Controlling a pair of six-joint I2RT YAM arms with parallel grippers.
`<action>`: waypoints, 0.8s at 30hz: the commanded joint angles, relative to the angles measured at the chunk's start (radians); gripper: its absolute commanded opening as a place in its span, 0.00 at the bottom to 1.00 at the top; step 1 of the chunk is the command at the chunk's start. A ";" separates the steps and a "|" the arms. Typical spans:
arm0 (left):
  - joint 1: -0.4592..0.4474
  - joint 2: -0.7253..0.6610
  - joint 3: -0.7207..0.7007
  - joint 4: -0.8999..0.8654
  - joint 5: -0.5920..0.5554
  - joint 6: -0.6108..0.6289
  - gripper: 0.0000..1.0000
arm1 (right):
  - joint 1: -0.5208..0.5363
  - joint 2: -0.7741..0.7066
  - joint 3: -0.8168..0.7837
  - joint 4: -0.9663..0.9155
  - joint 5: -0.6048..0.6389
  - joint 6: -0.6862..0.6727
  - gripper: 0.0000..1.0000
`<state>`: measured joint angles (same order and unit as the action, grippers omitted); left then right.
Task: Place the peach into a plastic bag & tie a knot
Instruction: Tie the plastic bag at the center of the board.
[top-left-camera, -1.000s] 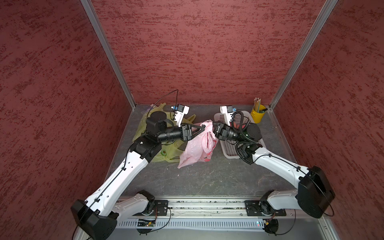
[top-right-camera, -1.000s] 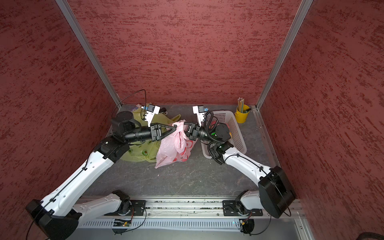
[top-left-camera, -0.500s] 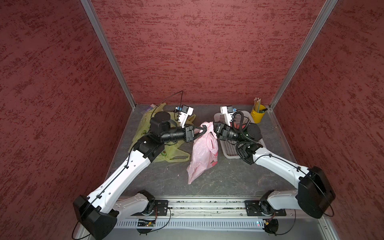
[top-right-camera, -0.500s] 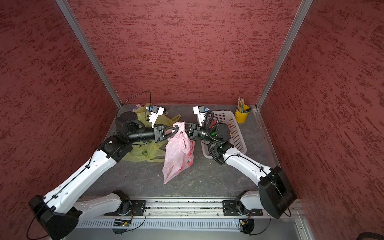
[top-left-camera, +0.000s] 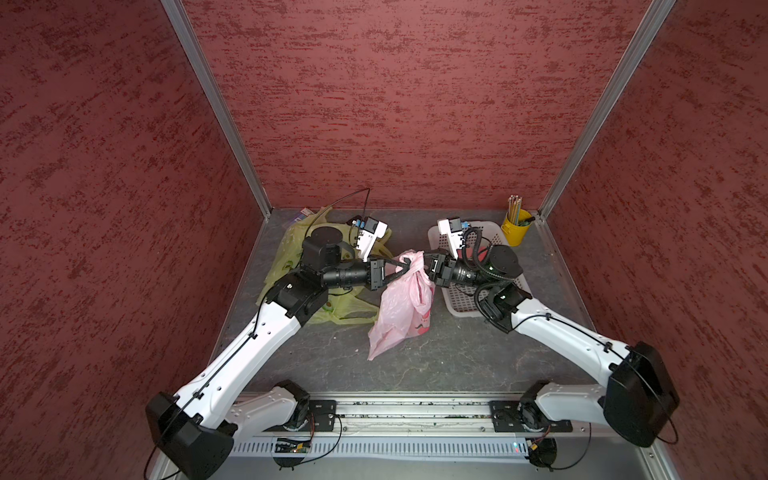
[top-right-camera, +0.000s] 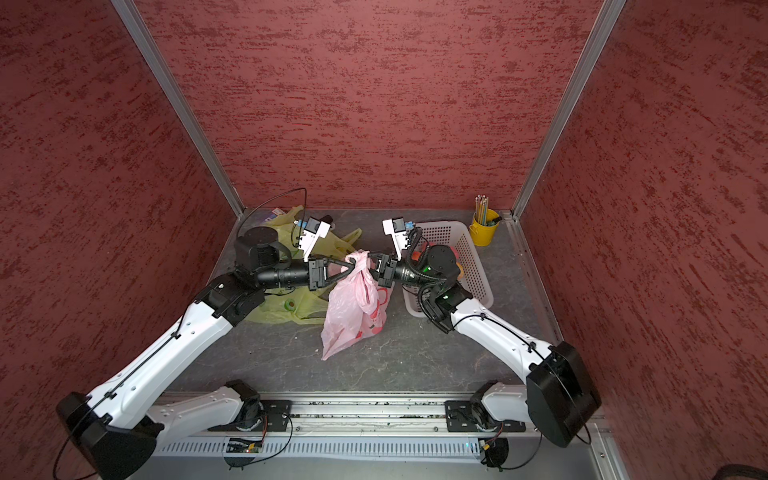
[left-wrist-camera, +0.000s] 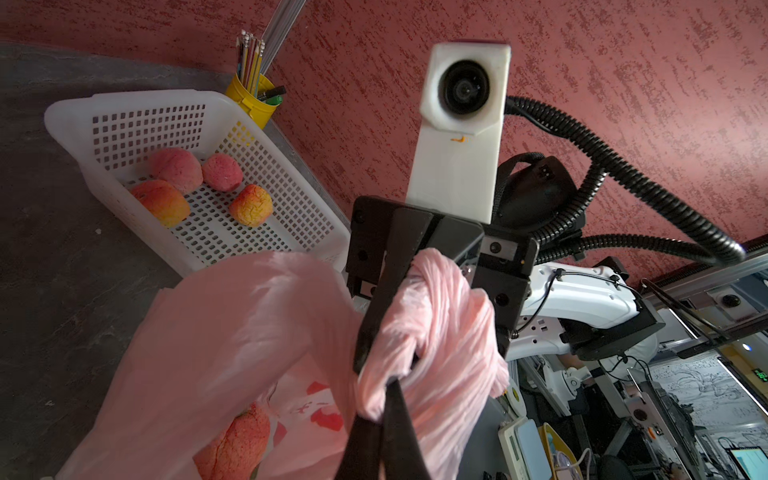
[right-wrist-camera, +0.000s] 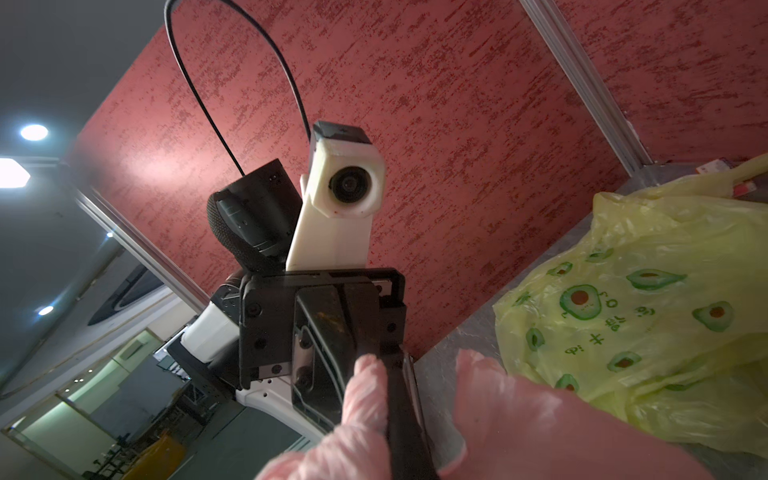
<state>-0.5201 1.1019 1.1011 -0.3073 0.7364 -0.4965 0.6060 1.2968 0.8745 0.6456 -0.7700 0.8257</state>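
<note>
The pink plastic bag (top-left-camera: 399, 307) (top-right-camera: 353, 307) hangs above the table's middle, held up by its twisted top between the two arms. My left gripper (top-left-camera: 401, 266) (left-wrist-camera: 392, 384) comes in from the left and is shut on a pink twisted strand. Opposite it, my right gripper (top-left-camera: 422, 259) (right-wrist-camera: 399, 374) is shut on the same bunched top. In the left wrist view a peach (left-wrist-camera: 239, 446) shows through the bag's wall (left-wrist-camera: 232, 332), low inside it. How the strands cross at the top I cannot tell.
A white perforated basket (top-left-camera: 457, 301) (left-wrist-camera: 124, 104) with several peaches (left-wrist-camera: 174, 166) stands under the right arm. A yellow cup of pencils (top-left-camera: 515, 230) sits in the back right corner. A yellow-green avocado-print bag (top-left-camera: 291, 257) (right-wrist-camera: 623, 311) lies under the left arm.
The left gripper has closed on the bag's top. The bag's body has swung in from the left and now hangs lower under the two grippers.
</note>
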 joint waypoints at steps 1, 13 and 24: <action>0.051 -0.033 -0.053 0.009 -0.078 0.027 0.00 | -0.013 -0.032 0.020 -0.207 0.015 -0.160 0.02; 0.107 -0.073 -0.141 0.071 -0.079 0.004 0.00 | -0.021 -0.179 0.016 -0.634 0.245 -0.371 0.53; 0.107 -0.061 -0.141 0.072 -0.065 -0.001 0.00 | -0.018 -0.228 0.031 -0.669 0.133 -0.405 0.55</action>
<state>-0.4191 1.0416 0.9516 -0.2668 0.6685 -0.4999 0.5873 1.0790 0.8776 0.0177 -0.6250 0.4648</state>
